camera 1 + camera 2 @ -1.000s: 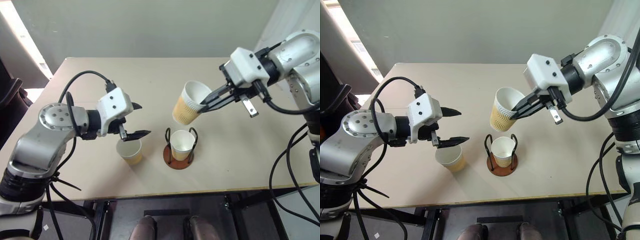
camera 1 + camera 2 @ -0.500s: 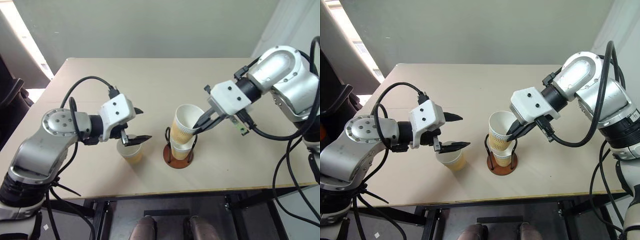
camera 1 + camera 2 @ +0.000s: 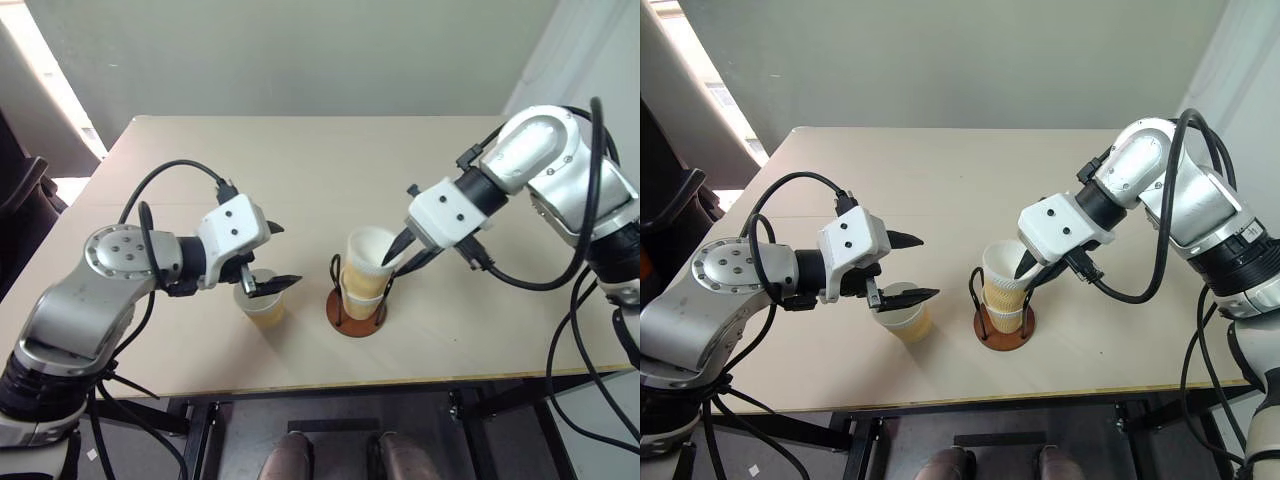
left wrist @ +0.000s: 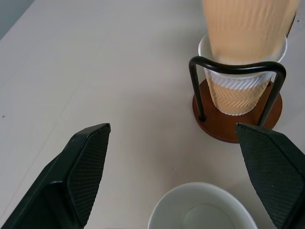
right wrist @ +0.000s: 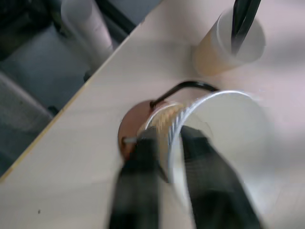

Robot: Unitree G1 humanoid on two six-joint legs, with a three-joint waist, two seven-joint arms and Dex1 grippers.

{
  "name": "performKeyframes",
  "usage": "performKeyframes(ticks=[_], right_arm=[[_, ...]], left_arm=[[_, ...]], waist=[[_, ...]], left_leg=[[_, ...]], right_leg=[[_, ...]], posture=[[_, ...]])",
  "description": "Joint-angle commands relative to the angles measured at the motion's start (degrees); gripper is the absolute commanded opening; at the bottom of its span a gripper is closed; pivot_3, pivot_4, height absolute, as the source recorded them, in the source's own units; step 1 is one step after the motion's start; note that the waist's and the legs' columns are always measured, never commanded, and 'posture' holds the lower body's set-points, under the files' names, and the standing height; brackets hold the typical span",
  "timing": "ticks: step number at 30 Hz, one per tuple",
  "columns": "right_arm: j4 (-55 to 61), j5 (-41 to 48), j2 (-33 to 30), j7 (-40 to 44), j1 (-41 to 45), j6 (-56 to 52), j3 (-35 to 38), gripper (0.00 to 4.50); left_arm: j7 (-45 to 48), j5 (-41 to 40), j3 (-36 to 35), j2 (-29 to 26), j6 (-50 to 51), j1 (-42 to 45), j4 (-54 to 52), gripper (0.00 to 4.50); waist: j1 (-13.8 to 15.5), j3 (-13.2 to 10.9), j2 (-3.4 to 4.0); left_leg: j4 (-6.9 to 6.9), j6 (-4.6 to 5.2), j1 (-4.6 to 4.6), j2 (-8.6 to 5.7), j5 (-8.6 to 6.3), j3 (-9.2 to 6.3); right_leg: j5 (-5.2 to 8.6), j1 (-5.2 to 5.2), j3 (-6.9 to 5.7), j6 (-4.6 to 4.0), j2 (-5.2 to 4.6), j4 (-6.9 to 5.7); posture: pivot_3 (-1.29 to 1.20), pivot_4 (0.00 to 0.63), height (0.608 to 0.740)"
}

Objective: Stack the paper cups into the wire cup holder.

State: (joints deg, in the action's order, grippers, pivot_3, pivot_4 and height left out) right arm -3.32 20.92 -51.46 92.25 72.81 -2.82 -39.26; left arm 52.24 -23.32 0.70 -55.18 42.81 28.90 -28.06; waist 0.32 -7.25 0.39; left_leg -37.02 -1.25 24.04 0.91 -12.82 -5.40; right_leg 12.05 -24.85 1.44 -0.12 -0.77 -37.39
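Observation:
The wire cup holder [image 3: 343, 320] stands near the middle of the table with one paper cup [image 3: 362, 303] in it. A second paper cup [image 3: 366, 250] sits nested in that one, its rim above the wire loops. My right gripper [image 3: 398, 258] reaches down from the right, open a little. One finger is inside this upper cup's wall and the other outside it. A third paper cup [image 3: 262, 308] stands upright to the left of the holder. My left gripper [image 3: 282, 255] hovers open just above it, with nothing between its fingers [image 4: 88, 167].
The beige table [image 3: 300, 160] has its front edge [image 3: 330, 385] a short way in front of the holder and the loose cup. A pale wall runs behind the table, and a dark object sits beyond the table's left side.
My right gripper came down and left with its cup and set it into the cup in the holder. Its fingers now stand slightly apart. The left gripper stayed over the loose cup.

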Motion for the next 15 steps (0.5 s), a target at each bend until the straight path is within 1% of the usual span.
performKeyframes(ticks=[1, 5, 8, 9, 11, 14, 15], right_arm=[[0.1, 0.1, -0.2, 0.3, 2.0, 1.2, 0.3, 1.9], [0.1, 0.8, 0.0, 0.3, 2.2, 1.0, 0.8, 3.27], [-0.8, 3.0, 1.3, 0.3, 1.9, -2.2, 4.5, 4.27], [-1.6, 4.3, 2.6, 0.2, 1.5, -4.7, 7.1, 4.47], [-2.9, 5.5, 5.0, -2.1, 1.0, -9.3, 11.0, 4.47], [-0.2, 11.3, 10.4, -11.9, -2.9, -19.7, 18.4, 4.47], [2.5, 12.7, 11.9, -14.7, -4.9, -22.7, 20.1, 4.47]], left_arm=[[-0.2, -0.6, -2.6, -0.9, 0.0, 0.3, -1.9, 4.5], [0.2, -0.5, -2.7, -1.4, -0.6, 0.0, -1.6, 4.5], [2.0, -0.2, -2.8, -2.5, -1.9, 0.5, -0.5, 4.5], [3.3, 0.0, -2.9, -3.6, -2.8, 1.0, 0.6, 4.5], [6.3, 1.0, -2.9, -6.2, -5.2, 1.9, 3.3, 4.5], [18.0, 1.6, -2.3, -14.1, -11.3, 3.5, 10.3, 4.5], [21.0, 2.3, -1.1, -15.4, -13.3, 5.4, 13.1, 4.5]], waist=[[0.0, 0.0, 0.0], [0.0, 0.0, 0.0], [0.0, 0.0, 0.0], [0.0, 0.0, 0.0], [0.0, 0.0, 0.0], [0.0, 0.0, -0.1], [0.0, 0.0, -0.09]], left_leg=[[0.0, 0.0, 0.0, 0.0, 0.0, 0.0], [0.0, 0.0, 0.0, 0.0, 0.0, 0.0], [0.0, 0.0, 0.0, 0.01, 0.0, 0.0], [0.0, 0.0, 0.0, 0.01, 0.0, 0.0], [0.01, 0.0, 0.0, 0.01, 0.0, 0.0], [0.03, -0.03, 0.01, 0.07, 0.0, -0.02], [0.02, -0.08, 0.01, 0.13, -0.03, -0.04]], right_leg=[[0.0, 0.0, 0.0, 0.0, 0.0, 0.0], [0.0, 0.0, 0.0, 0.0, 0.0, -0.01], [0.01, 0.0, 0.0, -0.01, 0.0, 0.0], [0.01, -0.01, 0.01, -0.01, 0.0, 0.0], [0.01, -0.03, 0.01, -0.03, 0.01, -0.01], [0.04, -0.09, 0.02, -0.1, 0.08, -0.07], [0.05, -0.1, 0.04, -0.16, 0.17, -0.07]], posture=[[0.0, 0.15, 0.74], [0.0, 0.15, 0.74], [0.0, 0.15, 0.74], [0.0, 0.15, 0.74], [0.0, 0.15, 0.74], [0.0, 0.15, 0.74], [0.0, 0.15, 0.74]])
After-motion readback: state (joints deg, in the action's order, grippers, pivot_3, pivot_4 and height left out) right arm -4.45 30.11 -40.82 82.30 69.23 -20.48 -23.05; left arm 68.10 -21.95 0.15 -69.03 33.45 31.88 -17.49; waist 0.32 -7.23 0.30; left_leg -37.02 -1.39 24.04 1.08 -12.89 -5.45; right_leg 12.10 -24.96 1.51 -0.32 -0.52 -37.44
